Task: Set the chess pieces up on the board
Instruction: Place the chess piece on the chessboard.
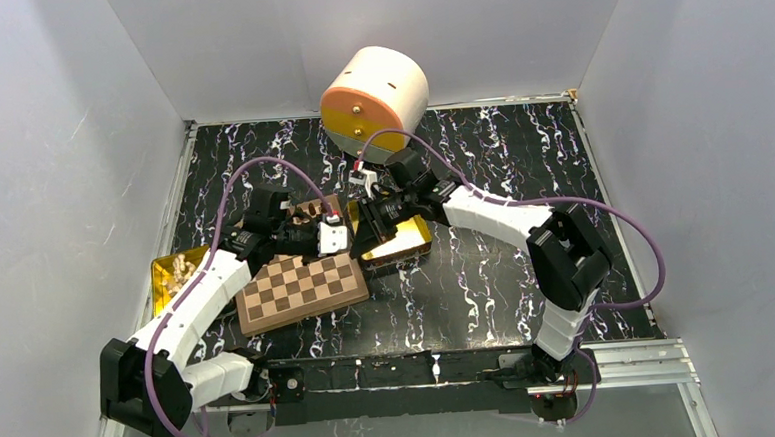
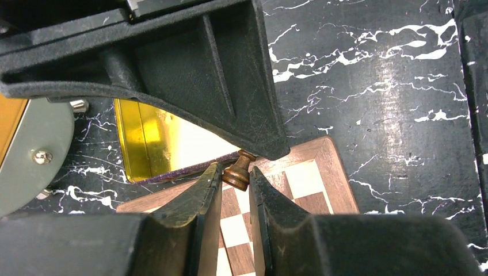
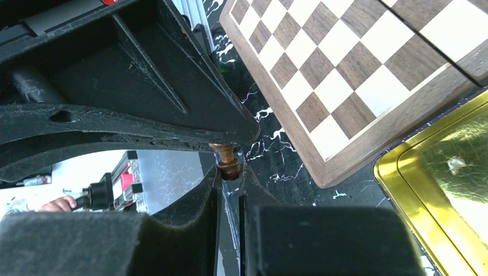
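I count one chessboard (image 1: 302, 293), two gold tins and one cream-and-orange drum (image 1: 375, 101) on the black marbled counter (image 1: 487, 283). The left gold tin (image 1: 166, 262) lies under my left arm, behind the left jaws. The right gold tin (image 1: 415, 239) sits just below the right jaws. Both pairs of jaws pinch the same piece. The left jaws nip a dark brown chess piece (image 2: 240, 171), turned and tilted, over the board's bordered corner. The right jaws clamp the same chess piece (image 3: 228, 162) by the board's edge, above the counter. The board has light and dark checks inside a brown border.
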Controlling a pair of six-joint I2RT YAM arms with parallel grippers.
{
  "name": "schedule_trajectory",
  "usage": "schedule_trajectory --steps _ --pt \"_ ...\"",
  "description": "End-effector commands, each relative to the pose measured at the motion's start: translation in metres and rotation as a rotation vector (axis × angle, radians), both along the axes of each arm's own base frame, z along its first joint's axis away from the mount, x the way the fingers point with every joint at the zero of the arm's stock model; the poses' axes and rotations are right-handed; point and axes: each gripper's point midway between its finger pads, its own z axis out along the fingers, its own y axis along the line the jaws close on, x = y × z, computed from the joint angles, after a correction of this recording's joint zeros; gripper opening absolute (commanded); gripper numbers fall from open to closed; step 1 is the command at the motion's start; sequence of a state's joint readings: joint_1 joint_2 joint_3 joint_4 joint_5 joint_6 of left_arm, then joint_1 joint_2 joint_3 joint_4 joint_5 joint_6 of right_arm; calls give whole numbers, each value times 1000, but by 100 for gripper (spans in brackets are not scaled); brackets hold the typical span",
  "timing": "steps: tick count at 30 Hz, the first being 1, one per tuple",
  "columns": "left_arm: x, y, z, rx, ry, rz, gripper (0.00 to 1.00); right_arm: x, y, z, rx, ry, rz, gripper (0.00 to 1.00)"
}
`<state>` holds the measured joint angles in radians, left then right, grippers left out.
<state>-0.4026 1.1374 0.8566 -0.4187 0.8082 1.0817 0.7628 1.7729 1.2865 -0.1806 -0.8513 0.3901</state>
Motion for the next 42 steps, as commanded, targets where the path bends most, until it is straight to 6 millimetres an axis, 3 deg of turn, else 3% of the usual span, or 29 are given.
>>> schedule_trajectory --steps 1,4,8,13,17,25,37,42 --pt "-6 -3 13 -33 80 41 6 24 -2 35 70 -152 -108 18" --pt "-7 -5 13 -54 155 85 0 30 -5 47 105 -185 -168 21" --pt "-3 -8 14 -91 241 176 0 40 -8 62 147 -238 -241 28" --pt "12 -18 30 -213 363 323 0 46 -11 82 222 -275 -330 32" --pt "24 -24 54 -365 424 445 0 52 -20 90 259 -292 -434 46" --pt "32 -34 99 -726 531 518 0 50 -39 127 395 -409 -527 45" --pt "27 -39 108 -774 553 471 0 50 -36 137 455 -314 -562 46" --pt "25 -38 110 -780 551 466 0 51 -34 143 464 -305 -565 37"
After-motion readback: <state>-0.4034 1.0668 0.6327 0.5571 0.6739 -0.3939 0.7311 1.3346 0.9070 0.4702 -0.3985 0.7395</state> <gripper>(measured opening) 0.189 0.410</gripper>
